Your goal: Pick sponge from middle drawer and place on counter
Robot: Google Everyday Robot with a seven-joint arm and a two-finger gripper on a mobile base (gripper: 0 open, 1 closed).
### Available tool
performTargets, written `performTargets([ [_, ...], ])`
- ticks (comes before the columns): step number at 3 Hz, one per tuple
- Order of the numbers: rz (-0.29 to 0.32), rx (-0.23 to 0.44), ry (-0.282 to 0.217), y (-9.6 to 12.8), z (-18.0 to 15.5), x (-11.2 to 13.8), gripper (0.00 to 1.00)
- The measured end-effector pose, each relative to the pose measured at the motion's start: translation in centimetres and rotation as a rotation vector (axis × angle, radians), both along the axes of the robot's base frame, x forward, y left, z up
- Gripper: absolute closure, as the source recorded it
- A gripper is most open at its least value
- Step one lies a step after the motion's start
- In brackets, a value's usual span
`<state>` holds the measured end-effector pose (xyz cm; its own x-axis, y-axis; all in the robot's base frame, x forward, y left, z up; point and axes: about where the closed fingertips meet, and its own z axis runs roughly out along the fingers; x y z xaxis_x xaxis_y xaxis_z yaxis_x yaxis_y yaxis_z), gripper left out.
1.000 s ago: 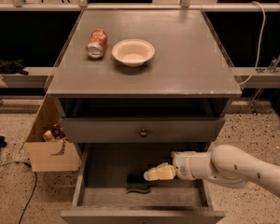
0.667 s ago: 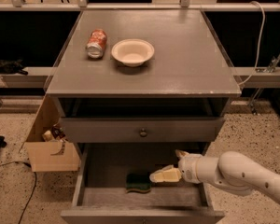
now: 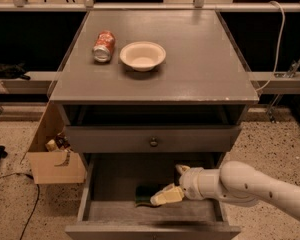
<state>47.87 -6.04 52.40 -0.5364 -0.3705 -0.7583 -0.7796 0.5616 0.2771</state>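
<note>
Cream-coloured gripper [image 3: 173, 183] is sitting lower than a second ago, fingers apart, the lower one meeting the dark green sponge [image 3: 144, 193] lying in the open middle drawer [image 3: 114, 181]. White arm [image 3: 252, 186] is reaching in from the lower right.

The surface [image 3: 205, 59] lies bare to the right of the bowl [image 3: 142, 55] and in front of it; only the can [image 3: 104, 46], on its side just left of the bowl, crowds that flank. Below the bowl, the knobbed drawer front [image 3: 153, 140] overhangs the rear of the open middle drawer [image 3: 110, 184] (the way in is from above, at the front). There the hand [image 3: 174, 183], fingers apart, fills the right half beside the sponge [image 3: 144, 193]; the left half is free.
</note>
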Motion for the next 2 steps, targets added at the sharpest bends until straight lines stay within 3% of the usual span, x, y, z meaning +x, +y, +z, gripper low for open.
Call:
performTargets([
  [1,0.114,-0.062,-0.068,2.11,-1.38,-1.54,0.0],
  [2,0.114,-0.062,-0.068,2.11,-1.38,-1.54,0.0],
])
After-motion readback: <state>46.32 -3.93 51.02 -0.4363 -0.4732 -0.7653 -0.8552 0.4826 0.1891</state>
